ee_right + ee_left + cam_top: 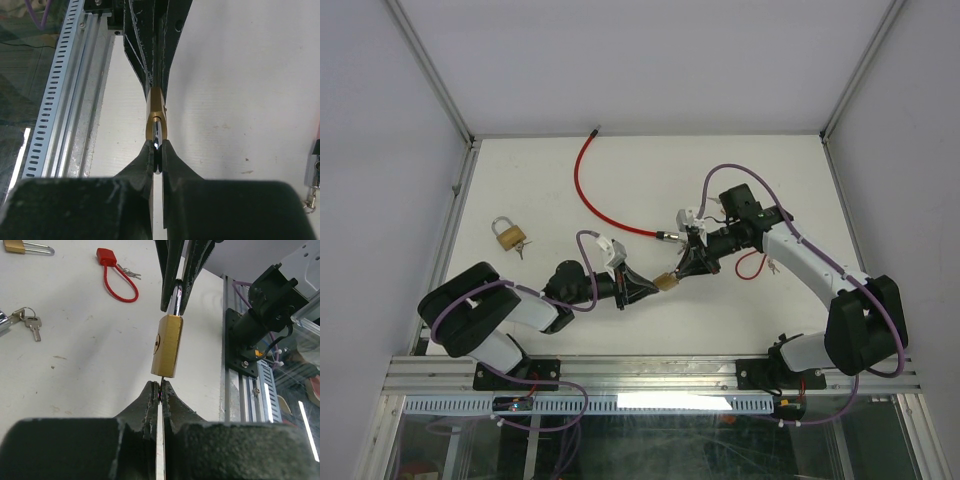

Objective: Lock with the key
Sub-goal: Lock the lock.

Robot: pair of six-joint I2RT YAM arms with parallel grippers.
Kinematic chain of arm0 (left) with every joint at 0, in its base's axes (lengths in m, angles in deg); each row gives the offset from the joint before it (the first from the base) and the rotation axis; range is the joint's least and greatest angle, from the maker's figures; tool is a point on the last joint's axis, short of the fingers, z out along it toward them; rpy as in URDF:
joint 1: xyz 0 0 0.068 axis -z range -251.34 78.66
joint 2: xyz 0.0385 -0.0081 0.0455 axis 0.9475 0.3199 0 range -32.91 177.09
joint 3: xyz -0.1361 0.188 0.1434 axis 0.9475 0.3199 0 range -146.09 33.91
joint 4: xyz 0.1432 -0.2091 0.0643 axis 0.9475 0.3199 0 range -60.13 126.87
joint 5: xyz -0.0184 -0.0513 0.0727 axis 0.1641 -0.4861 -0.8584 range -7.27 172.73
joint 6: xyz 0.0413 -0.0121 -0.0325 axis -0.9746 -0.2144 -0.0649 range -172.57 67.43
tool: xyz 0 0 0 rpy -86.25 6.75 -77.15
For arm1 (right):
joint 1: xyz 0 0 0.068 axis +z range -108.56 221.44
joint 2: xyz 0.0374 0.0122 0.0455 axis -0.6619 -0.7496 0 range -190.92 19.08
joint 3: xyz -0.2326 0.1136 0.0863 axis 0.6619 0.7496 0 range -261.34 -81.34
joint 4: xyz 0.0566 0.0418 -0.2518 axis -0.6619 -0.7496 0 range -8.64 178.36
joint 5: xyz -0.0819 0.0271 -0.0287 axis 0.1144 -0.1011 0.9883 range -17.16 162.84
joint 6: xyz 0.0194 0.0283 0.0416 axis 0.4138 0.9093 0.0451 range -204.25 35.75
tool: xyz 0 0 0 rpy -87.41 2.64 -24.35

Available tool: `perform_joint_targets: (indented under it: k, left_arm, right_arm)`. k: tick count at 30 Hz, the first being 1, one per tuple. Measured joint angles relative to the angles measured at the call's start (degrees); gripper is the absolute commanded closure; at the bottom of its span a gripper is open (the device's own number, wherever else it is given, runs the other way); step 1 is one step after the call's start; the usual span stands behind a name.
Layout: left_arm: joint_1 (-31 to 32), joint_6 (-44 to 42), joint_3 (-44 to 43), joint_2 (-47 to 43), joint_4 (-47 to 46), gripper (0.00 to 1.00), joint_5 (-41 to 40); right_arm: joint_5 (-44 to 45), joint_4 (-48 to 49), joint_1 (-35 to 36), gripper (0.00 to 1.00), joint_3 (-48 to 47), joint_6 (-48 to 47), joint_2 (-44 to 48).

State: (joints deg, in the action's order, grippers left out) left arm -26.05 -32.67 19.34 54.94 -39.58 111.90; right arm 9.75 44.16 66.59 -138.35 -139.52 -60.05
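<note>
A small brass padlock (665,281) hangs in the air between my two grippers, above the table's middle. My left gripper (652,288) is shut on the thin key (162,380) that sticks into the padlock's bottom end (166,346). My right gripper (679,270) is shut on the padlock's silver shackle (158,134), with the brass body (155,111) just beyond its fingertips (149,152). In the left wrist view the right gripper's fingers (170,275) clamp the shackle from above. Most of the key is hidden between my fingers.
A second brass padlock (507,233) with keys (521,248) lies at the left. A long red cable lock (590,185) curves across the back middle. A small red cable lock (752,265) with keys lies by the right arm. The aluminium rail (650,372) runs along the near edge.
</note>
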Motion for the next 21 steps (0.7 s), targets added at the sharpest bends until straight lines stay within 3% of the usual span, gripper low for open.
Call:
perform_joint_targets:
  k: [21]
  left_arm:
    - [-3.41,-8.15,2.34,-8.22,13.00,1.00,-3.85]
  right_arm:
    - [0.87,-0.31,-5.75,1.00,-1.99,1.86,0.00]
